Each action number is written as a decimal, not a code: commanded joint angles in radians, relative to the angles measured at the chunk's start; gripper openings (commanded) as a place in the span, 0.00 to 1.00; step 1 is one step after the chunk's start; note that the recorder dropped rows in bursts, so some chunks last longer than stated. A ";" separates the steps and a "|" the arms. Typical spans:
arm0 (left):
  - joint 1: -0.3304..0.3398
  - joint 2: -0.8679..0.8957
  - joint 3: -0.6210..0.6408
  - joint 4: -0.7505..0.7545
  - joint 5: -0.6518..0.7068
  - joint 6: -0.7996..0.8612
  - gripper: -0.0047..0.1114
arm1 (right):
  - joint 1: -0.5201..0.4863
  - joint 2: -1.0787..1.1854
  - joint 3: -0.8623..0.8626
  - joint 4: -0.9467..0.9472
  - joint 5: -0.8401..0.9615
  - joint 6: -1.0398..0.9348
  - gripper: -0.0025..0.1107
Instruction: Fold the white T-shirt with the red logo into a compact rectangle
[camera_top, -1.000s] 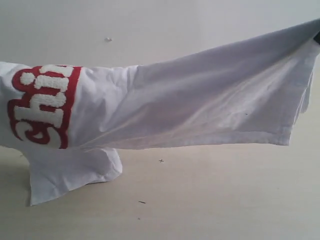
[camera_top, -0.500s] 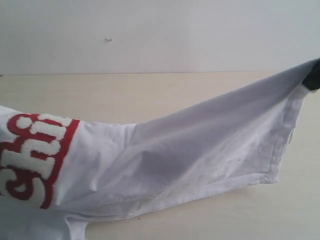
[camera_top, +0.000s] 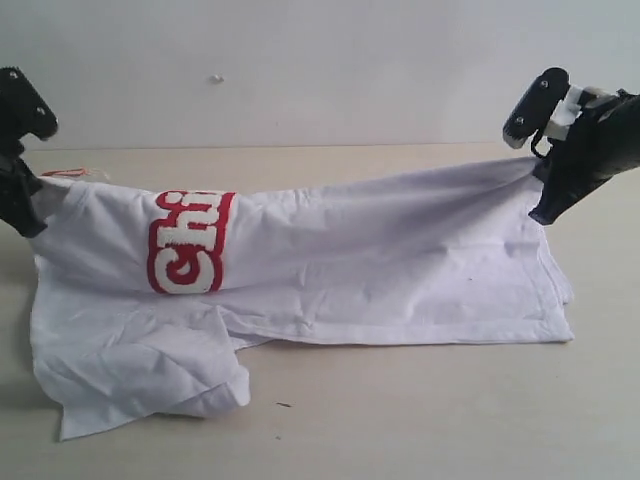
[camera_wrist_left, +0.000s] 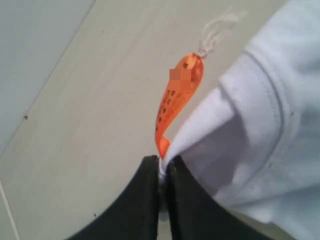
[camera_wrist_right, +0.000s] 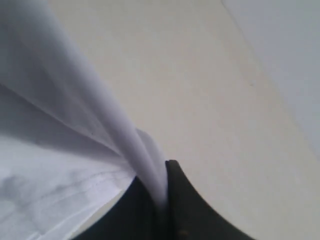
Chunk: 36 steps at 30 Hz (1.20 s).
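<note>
over the table (camera_top: 420, 410), white t-shirt (camera_top: 400, 260) stretched, red logo (camera_top: 190, 243) half-hidden, left claw (camera_wrist_left: 161, 164), right claw (camera_wrist_right: 162, 190) pinched onto it

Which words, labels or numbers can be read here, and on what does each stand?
"Chi": fuzzy white letters on the red logo patch of the white cotton T-shirt; the rest is folded away.
Dark print on the small orange neck tag: too blurred to read.

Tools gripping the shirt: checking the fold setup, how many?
2. The left tool pinches the white T-shirt beside its orange tag; the right tool pinches the opposite end.
</note>
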 joint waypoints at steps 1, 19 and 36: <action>0.000 0.131 -0.004 0.004 -0.299 0.003 0.04 | 0.002 0.099 -0.014 -0.005 -0.277 -0.085 0.02; 0.003 0.211 -0.020 -0.007 -0.431 -0.299 0.68 | 0.002 0.149 -0.044 0.098 -0.348 0.154 0.67; 0.062 0.211 -0.203 -0.096 -0.059 -0.630 0.68 | -0.082 0.149 -0.351 0.212 0.267 0.354 0.66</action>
